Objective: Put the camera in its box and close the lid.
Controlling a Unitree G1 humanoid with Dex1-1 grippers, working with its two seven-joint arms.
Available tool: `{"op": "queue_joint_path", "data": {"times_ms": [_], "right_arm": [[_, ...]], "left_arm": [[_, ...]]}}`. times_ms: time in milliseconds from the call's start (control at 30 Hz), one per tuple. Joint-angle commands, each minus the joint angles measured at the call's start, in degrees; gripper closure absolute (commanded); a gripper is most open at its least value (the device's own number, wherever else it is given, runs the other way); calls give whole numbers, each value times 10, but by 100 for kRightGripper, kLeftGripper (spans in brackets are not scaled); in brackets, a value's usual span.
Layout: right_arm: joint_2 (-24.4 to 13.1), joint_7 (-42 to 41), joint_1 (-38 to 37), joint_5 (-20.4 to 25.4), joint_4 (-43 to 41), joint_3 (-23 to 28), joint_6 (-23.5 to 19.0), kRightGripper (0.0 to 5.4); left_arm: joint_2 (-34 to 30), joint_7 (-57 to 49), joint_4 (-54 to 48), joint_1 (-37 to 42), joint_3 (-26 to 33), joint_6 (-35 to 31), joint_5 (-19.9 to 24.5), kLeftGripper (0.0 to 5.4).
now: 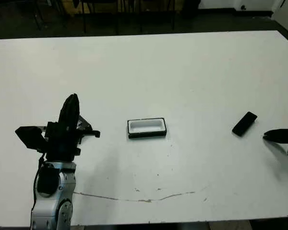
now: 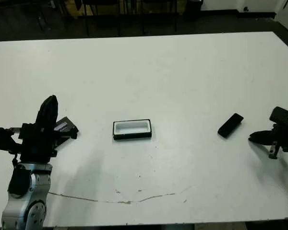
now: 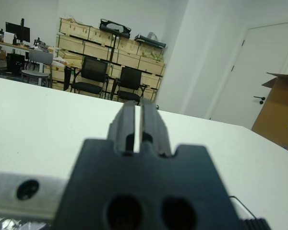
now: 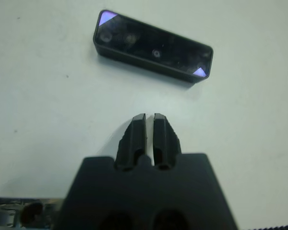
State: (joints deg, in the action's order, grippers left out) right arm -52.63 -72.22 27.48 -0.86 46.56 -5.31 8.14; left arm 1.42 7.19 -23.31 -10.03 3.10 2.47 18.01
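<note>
The camera lay flat on the white table, over on the robot's right side, well apart from the box. It was a slim black bar with a shiny dark face and small bluish-white corners, and it looked smooth and hard. The right gripper sat just beside it, not touching, with its two black fingers pressed almost together and nothing between them. So the job looked like it was only at the start: the camera had not been picked up yet. Next, I think, the right gripper would need to spread its fingers, move over the narrow sides of the bar and squeeze, then carry it to the middle of the table. The box sat there open, a small low tray with black walls and a white inside, only a bit bigger than the camera, so the bar would have to be lined up the same way to drop in. The lid, flat and black with a grey mark, lay on the left, partly hidden behind the left gripper, which pointed upward with its fingers nearly closed and empty.
</note>
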Motion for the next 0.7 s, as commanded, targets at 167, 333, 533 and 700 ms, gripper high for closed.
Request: {"op": "queue_joint_path", "data": {"times_ms": [167,333,533,700], "right_arm": [[40,26,33,-24,49,-21,0,540],[62,45,67,-44,87,-33,-3,540],[89,64,119,-80,139,-62,-46,540],[106,130,120,-110,166,-79,17,540]], "left_arm": [[-3,1,10,-10,0,1,-5,538],[-3,-1,12,-11,-2,4,-9,538],[-1,0,11,-12,-2,4,-3,538],[-3,-2,11,-13,-4,5,-12,538]]}}
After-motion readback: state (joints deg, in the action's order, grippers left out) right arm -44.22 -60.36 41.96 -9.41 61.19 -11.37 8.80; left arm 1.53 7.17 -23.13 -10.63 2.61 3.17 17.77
